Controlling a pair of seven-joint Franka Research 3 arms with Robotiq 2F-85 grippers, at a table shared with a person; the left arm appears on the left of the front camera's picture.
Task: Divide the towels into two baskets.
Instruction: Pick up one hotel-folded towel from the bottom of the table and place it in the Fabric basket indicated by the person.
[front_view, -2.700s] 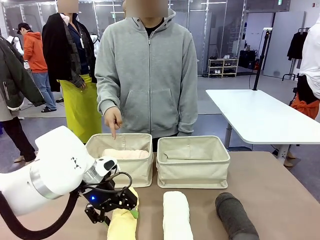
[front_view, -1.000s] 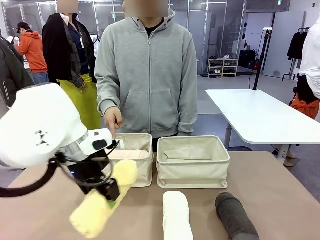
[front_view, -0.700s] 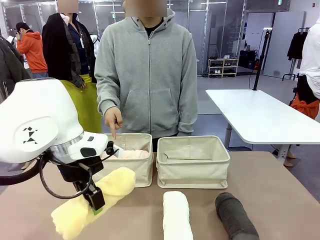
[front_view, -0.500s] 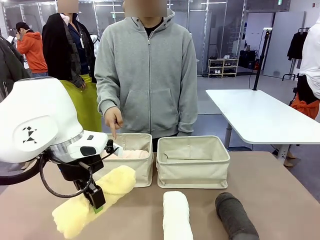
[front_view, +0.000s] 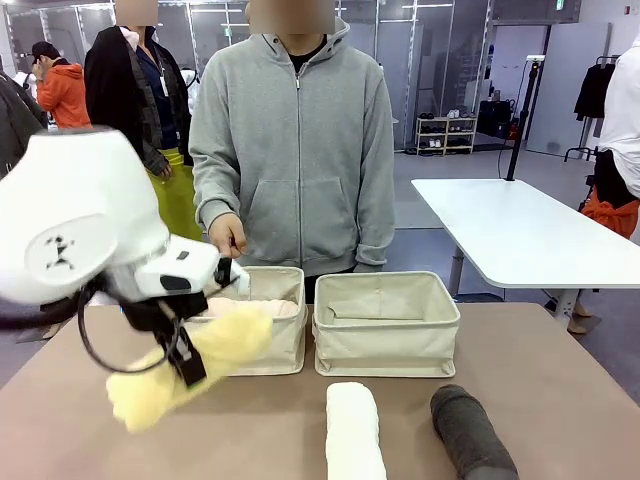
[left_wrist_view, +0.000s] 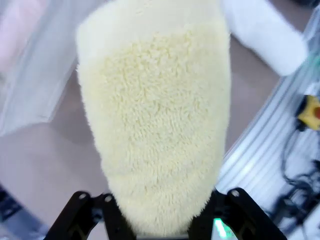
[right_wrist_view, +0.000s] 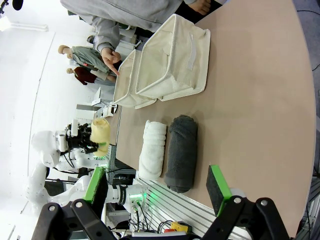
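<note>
My left gripper (front_view: 186, 362) is shut on the light yellow towel (front_view: 200, 358) and holds it tilted in the air, just in front of the left basket (front_view: 291, 345). From the left wrist, the yellow towel (left_wrist_view: 160, 125) rises from between the fingers of the left gripper (left_wrist_view: 161, 222). A pale pink towel (front_view: 256, 308) lies in the left basket. The right basket (front_view: 386, 338) stands beside it. The white towel (front_view: 353, 432) and the dark grey towel (front_view: 470, 432) lie on the table in front. My right gripper (right_wrist_view: 157, 186) is open over the table edge, near the white towel (right_wrist_view: 154, 149) and grey towel (right_wrist_view: 181, 152).
A person in a grey hoodie stands behind the baskets, one hand (front_view: 228, 240) pointing down at the left basket. The brown table (front_view: 560, 380) has free room at the right. Other people and a white table (front_view: 520, 230) are farther back.
My left gripper has lifted the yellow towel off the table, swung it crosswise and carried it up and back toward the left basket. The other towels and the person's hand have stayed put.
</note>
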